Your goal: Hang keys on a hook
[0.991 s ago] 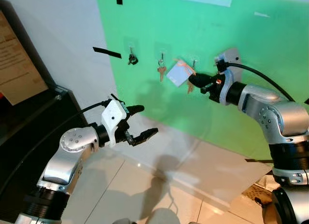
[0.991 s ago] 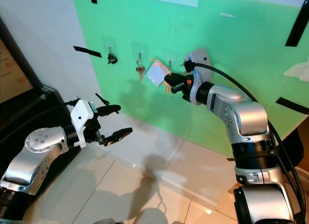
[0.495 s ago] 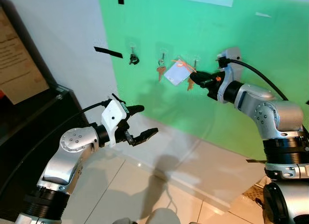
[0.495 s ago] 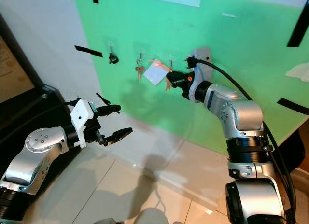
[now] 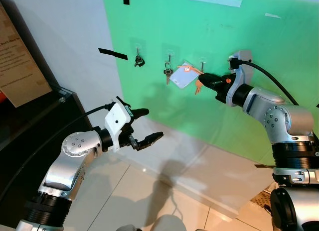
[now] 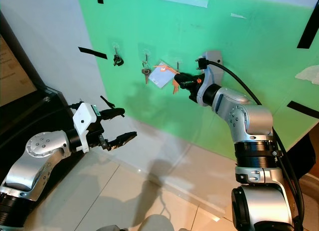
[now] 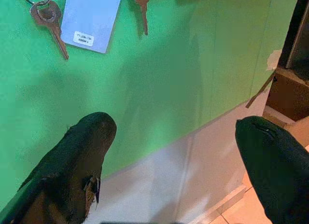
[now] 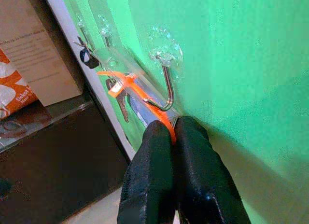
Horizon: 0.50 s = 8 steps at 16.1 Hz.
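Keys in right gripper at hook

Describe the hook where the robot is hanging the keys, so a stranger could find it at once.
On the green wall, three clear stick-on hooks sit in a row. It is the right-hand hook, just before the right gripper. Alone of the three, it has an orange strap looped on it.

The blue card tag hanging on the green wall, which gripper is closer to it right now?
Right. The right gripper is up at the wall beside the blue card tag, pinching its orange strap by the hook. The left gripper hangs open well below, away from the wall.
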Motion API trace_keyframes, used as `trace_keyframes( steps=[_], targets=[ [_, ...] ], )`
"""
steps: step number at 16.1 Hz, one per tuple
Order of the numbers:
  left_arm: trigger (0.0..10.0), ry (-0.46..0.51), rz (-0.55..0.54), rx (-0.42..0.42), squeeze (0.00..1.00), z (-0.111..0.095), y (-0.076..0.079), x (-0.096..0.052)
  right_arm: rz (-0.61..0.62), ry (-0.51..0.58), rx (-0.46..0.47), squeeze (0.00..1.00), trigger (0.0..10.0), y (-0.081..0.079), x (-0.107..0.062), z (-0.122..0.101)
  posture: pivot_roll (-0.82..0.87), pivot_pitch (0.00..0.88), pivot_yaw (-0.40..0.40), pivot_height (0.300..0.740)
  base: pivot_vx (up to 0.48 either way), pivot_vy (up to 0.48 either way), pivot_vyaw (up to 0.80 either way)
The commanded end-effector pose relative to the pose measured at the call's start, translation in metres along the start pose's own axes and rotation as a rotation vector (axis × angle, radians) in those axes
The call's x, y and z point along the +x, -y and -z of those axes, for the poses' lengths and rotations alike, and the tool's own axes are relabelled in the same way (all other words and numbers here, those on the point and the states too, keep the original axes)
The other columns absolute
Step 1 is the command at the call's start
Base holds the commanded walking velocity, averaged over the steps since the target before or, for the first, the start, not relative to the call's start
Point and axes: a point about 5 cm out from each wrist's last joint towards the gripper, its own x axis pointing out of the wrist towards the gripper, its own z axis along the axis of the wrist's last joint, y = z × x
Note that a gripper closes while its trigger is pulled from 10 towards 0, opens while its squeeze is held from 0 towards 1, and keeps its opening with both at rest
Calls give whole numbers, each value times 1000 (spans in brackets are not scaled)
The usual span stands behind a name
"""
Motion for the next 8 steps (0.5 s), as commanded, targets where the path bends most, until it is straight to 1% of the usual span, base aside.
trace_keyframes(
  steps=[1,3,5,8],
  targets=[
    [10000,4,14,27,0,-5,0,1,10,96,-15,0,10000,4,-11,-19,-70,0,43,740,0,0,0],
    [10000,4,18,27,0,-4,1,1,-33,101,-32,0,10000,0,-15,-20,-72,0,45,740,0,0,0],
    [10000,3,22,26,0,-2,1,2,-92,101,-56,0,10000,-7,-19,-19,-77,0,49,740,0,0,0],
    [10000,3,26,26,0,-1,1,2,-146,92,-80,0,10000,-15,-20,-17,-78,0,51,740,0,0,0]
  ],
)
